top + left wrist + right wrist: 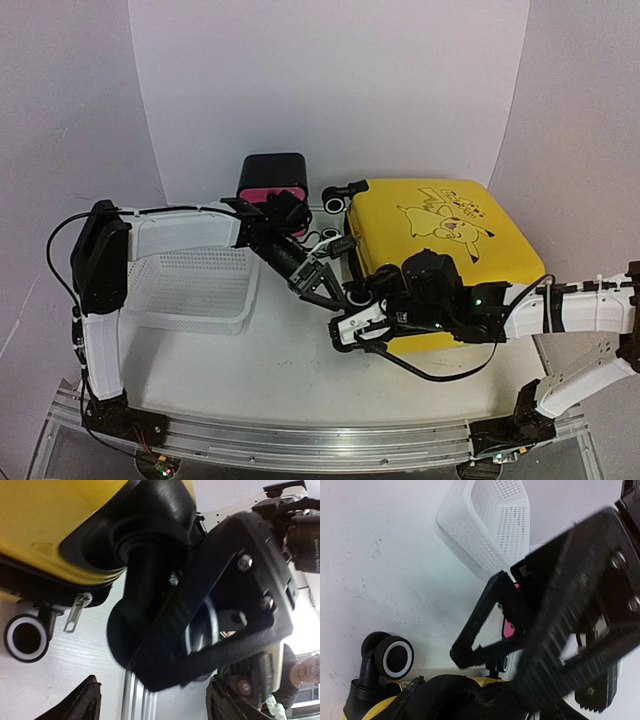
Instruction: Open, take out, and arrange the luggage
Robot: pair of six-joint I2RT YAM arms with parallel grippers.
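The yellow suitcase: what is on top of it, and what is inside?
The right arm's wrist hangs over the near left corner of the suitcase. Its lid is closed, so the inside is hidden.

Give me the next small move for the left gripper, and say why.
Probably ease the left gripper toward the zipper pull and pinch it: the luggage lies shut, the pull hangs free beside a wheel, and the jaws are open, empty.
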